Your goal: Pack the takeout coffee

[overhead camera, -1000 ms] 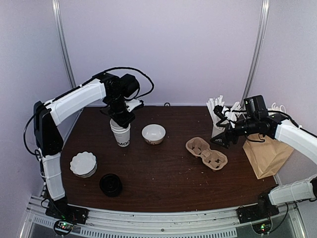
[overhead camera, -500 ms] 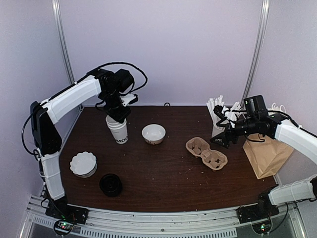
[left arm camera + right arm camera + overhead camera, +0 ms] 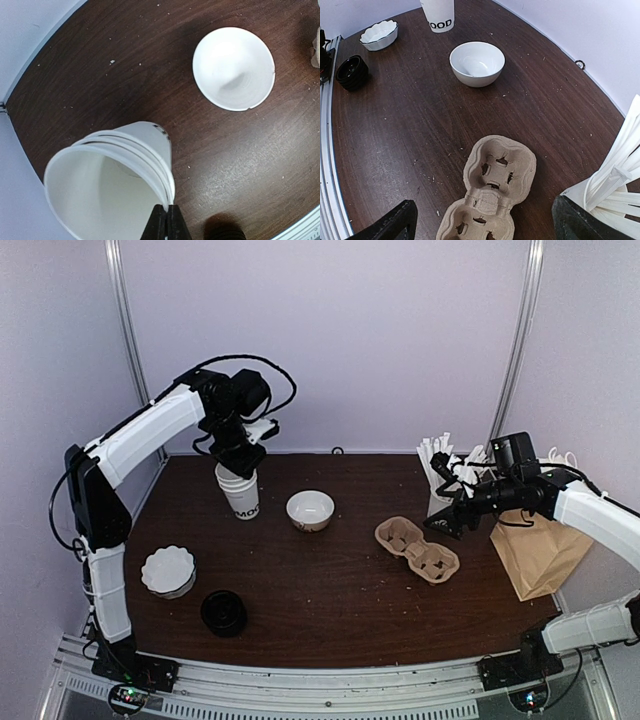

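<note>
Fluted dish [image 3: 168,571]: set at the left edge of the table [image 3: 340,625], with a black round thing [image 3: 223,612] just beside it.
Left gripper [image 3: 240,470]: clamped tight on the rim of the topmost of the nested lidless cups [image 3: 241,498].
Bowl [image 3: 310,510]: placed near the cups, not touching.
Cup carrier [image 3: 417,548]: laid flat, right of centre.
Right gripper [image 3: 446,522]: spread wide, nothing held, hung by the carrier's right edge.
Paper bag [image 3: 540,555]: laid far right.
Lidded coffee cup: not made out; its place cannot be told.
</note>
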You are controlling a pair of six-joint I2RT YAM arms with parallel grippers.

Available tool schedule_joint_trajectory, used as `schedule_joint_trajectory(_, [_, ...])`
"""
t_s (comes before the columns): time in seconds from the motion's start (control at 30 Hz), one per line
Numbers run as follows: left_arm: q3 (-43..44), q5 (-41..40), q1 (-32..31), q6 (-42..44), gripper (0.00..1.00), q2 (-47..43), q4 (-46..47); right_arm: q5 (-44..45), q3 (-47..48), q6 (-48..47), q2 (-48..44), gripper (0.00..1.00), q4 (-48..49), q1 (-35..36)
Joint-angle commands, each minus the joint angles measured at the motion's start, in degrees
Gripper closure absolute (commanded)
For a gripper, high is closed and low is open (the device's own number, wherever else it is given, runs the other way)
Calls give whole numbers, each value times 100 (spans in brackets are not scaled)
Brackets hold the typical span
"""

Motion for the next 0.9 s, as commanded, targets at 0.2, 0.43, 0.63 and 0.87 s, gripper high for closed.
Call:
schedule_joint_trajectory(0.2, [330, 564, 326, -226, 100, 294, -54, -5, -90, -14, 5, 2, 119, 26])
schedule_joint_trajectory(0.43, [367, 1250, 521, -41, 100, 454, -161, -27, -91, 25, 54, 2, 148, 47])
schedule_joint_trajectory(0.63, [117, -1243, 55, 8, 100, 304, 59, -30, -98, 43, 103, 2, 172, 100])
schedule_joint_trajectory(0.87, [378, 542, -21, -132, 100, 147, -15, 69, -20, 377, 211, 2, 286, 209])
